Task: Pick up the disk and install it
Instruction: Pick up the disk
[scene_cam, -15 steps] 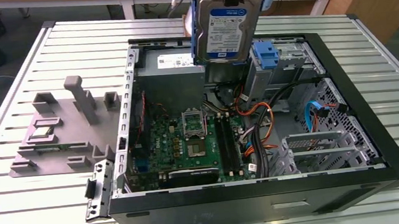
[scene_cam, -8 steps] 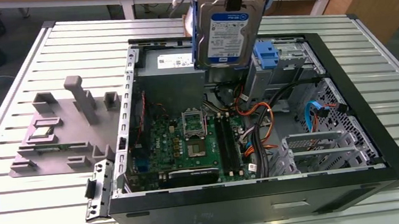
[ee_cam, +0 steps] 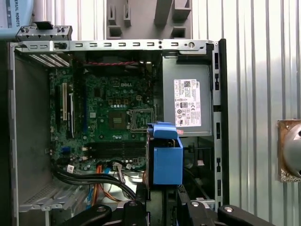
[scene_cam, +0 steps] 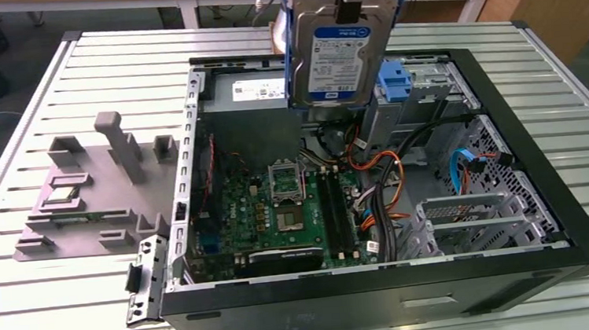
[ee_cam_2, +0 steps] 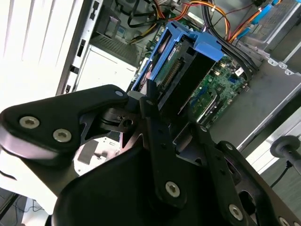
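The disk is a silver drive with a white-and-blue label in a blue carrier bracket. It hangs upright above the back of the open computer case, near the drive bay. My gripper is shut on its top edge. In the second wrist view the black fingers clamp the disk from both sides. In the first wrist view the disk shows edge-on over the case, beside the motherboard.
A grey power supply with a white label sits at the case's back. A blue caddy stands in the drive bay. Orange and black cables cross the case floor. A grey fixture lies on the slatted table at the exterior view's left.
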`<action>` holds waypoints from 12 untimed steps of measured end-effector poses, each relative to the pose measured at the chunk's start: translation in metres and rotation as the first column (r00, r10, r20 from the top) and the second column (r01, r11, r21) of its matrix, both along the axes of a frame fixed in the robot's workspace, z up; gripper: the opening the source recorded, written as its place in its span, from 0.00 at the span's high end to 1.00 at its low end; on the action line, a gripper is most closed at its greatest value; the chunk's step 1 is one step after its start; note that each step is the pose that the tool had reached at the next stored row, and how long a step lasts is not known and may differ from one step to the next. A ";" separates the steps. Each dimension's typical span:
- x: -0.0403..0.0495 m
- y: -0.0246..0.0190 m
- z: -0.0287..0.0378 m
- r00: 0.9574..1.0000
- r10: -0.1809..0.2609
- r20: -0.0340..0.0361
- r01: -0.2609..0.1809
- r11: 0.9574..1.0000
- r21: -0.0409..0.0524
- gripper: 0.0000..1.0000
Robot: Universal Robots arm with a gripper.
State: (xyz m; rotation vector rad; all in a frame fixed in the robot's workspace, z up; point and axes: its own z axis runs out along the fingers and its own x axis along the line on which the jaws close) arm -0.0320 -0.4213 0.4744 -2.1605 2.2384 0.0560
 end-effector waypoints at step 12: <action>0.0000 -0.0173 0.0000 1.000 0.000 0.000 0.000 1.000 0.000 0.65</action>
